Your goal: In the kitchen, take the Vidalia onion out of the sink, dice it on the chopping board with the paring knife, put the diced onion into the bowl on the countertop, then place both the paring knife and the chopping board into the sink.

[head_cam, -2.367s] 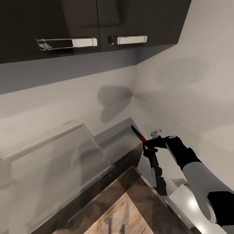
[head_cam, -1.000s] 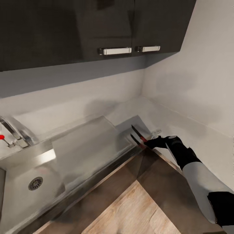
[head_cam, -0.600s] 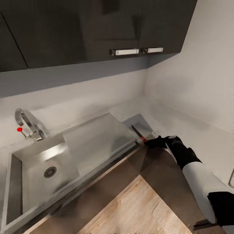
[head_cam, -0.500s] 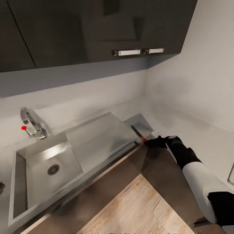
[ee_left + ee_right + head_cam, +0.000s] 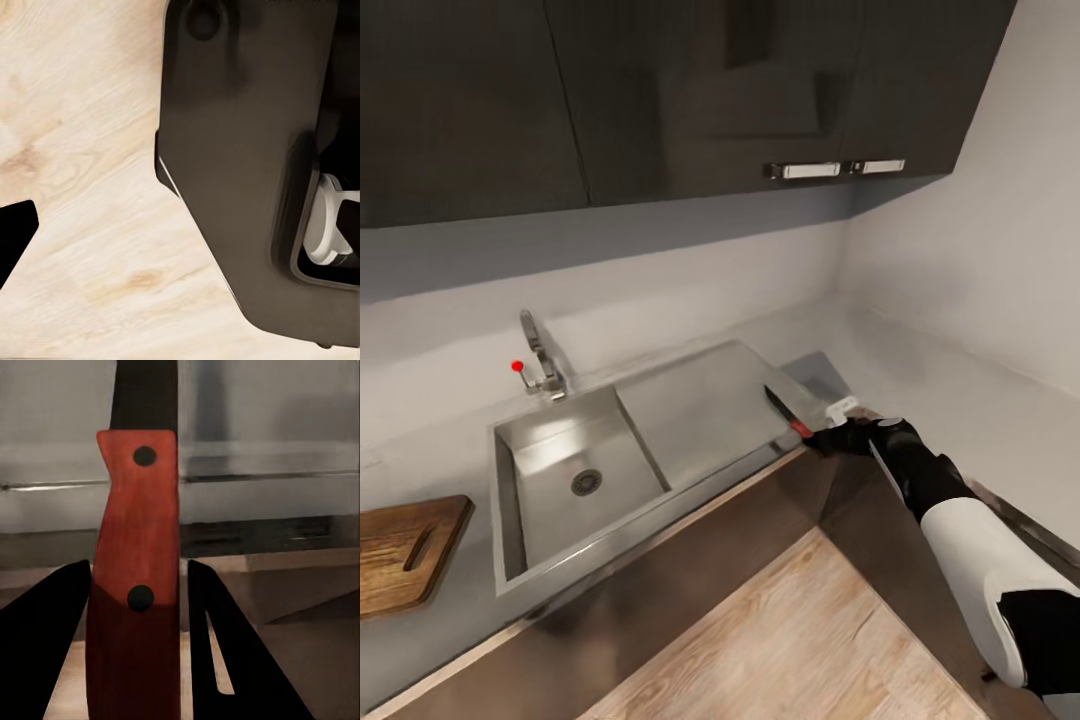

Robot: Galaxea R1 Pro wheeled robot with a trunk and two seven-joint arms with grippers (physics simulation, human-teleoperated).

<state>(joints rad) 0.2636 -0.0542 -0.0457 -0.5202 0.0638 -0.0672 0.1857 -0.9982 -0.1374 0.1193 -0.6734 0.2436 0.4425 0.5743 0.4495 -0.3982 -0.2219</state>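
Head view, right end effector (image 5: pixel 822 437): closed on the red handle of the paring knife (image 5: pixel 784 413), dark blade pointing out over the drainboard end of the sink (image 5: pixel 705 405). Held above the steel, not touching as far as I can tell.
Head view, sink: basin with round drain sits left of the drainboard, tap with red dot (image 5: pixel 538 355) behind it.
Head view, chopping board (image 5: pixel 400 552): flat on the counter (image 5: pixel 450 640) left of the basin, well apart from the knife (handle hole toward the sink). Not yet in the sink.
Head view, change: whole view has swung since the earlier frames, so the camera moved; basin is now fully in frame and the board has entered at the left edge. Knife and arm keep much the same place.
Left wrist view: wooden floor (image 5: pixel 82 165) and dark robot body; left end effector's state, cannot tell.
Right wrist view: fingers (image 5: pixel 45 637) flank the knife handle (image 5: pixel 135 585), clamped on it, the sink's front edge beyond.
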